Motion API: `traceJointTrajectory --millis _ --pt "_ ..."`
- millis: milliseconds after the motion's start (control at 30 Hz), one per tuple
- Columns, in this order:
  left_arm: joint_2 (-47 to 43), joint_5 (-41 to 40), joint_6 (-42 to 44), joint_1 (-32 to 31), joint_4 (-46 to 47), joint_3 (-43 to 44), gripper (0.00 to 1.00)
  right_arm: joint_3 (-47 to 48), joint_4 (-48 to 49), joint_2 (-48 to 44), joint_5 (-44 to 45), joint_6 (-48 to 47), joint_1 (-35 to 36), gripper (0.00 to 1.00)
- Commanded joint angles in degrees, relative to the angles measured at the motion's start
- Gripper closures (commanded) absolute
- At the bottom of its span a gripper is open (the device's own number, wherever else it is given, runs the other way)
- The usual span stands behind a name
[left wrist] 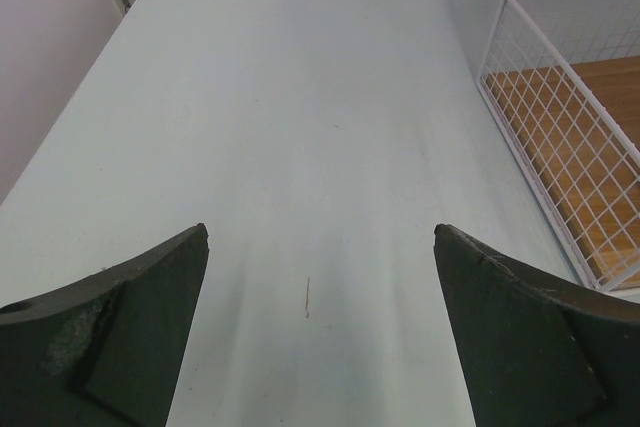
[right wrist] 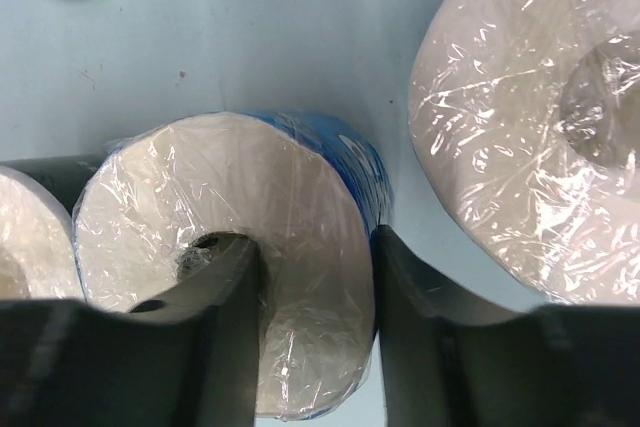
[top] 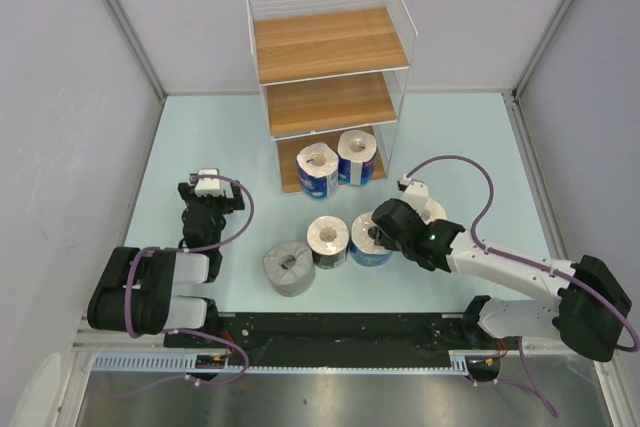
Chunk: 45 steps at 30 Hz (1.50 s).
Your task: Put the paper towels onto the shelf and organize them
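Now right claw (right wrist: 312, 267) pinches the blue roll (right wrist: 180, 182) by its wall, left claw (left wrist: 320, 247) gapes; slick wrap (right wrist: 352, 159) may slip loose.

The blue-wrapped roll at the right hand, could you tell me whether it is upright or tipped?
Upright: the blue-wrapped roll stands on end, core facing up, one finger of the right hand inside it.
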Motion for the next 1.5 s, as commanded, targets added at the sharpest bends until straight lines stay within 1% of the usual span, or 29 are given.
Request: traceJointTrajectory --millis 0,133,200,267,300,400,433,533,567,600,800,867,1000,1067,1200,1467 --pt "0.0 1.0 -0.4 0.4 1.9 1.6 0.00 0.1 -0.9 -5.5 3.8 -1.8 0.3 0.68" --pt "-0.1 1.0 -0.5 0.4 1.9 1.6 0.00 0.2 1.0 -12.8 4.0 -7.0 -0.3 0.68" --pt "0.0 1.0 -0.5 0.4 1.9 1.5 0.00 0.8 3.1 -17.3 2.7 -11.9 -0.7 0.68" --pt "0.0 1.0 -0.4 0.4 1.9 1.6 0.00 2.9 4.1 -20.0 1.9 -15.1 -1.3 0.68" --pt "0.0 1.0 -0.4 0.4 1.9 1.5 0.00 4.0 5.2 -21.6 1.7 -18.4 -1.5 0.68" --pt "-0.1 1.0 -0.4 0.4 1.9 1.5 0.00 10.7 6.0 -22.3 2.1 -22.4 -2.1 0.68" --pt "-0.1 1.0 -0.4 0.4 1.9 1.6 0.00 14.3 6.2 -21.7 3.1 -25.0 -2.1 0.68" --pt "-0.1 1.1 -0.4 0.4 1.9 1.5 0.00 19.5 8.5 -19.6 5.4 -29.5 -2.2 0.68" --pt "-0.1 1.0 -0.4 0.4 1.9 1.5 0.00 22.7 9.4 -18.9 6.0 -30.6 -2.4 0.68" --pt "0.0 1.0 -0.4 0.4 1.9 1.6 0.00 23.9 11.4 -18.2 6.0 -31.5 -2.6 0.68" --pt "0.0 1.0 -0.4 0.4 1.9 1.5 0.00 36.2 16.1 -11.1 4.1 -38.1 -5.6 0.69" --pt "0.0 1.0 -0.4 0.4 1.9 1.5 0.00 38.4 18.1 -8.9 2.7 -39.7 -6.8 0.69" --pt "0.0 1.0 -0.5 0.4 1.9 1.5 0.00 45.7 19.1 -4.9 -0.7 -41.2 -9.9 0.69" --pt "-0.1 1.0 -0.4 0.4 1.9 1.5 0.00 48.3 18.9 -3.0 -1.6 -42.0 -10.4 0.69" --pt "0.0 1.0 -0.4 0.4 1.9 1.5 0.00 56.3 18.4 2.5 -3.6 -43.6 -11.8 0.69" --pt "0.0 1.0 -0.3 0.4 1.9 1.5 0.00 68.3 16.8 11.7 -8.5 -43.6 -15.5 0.69"
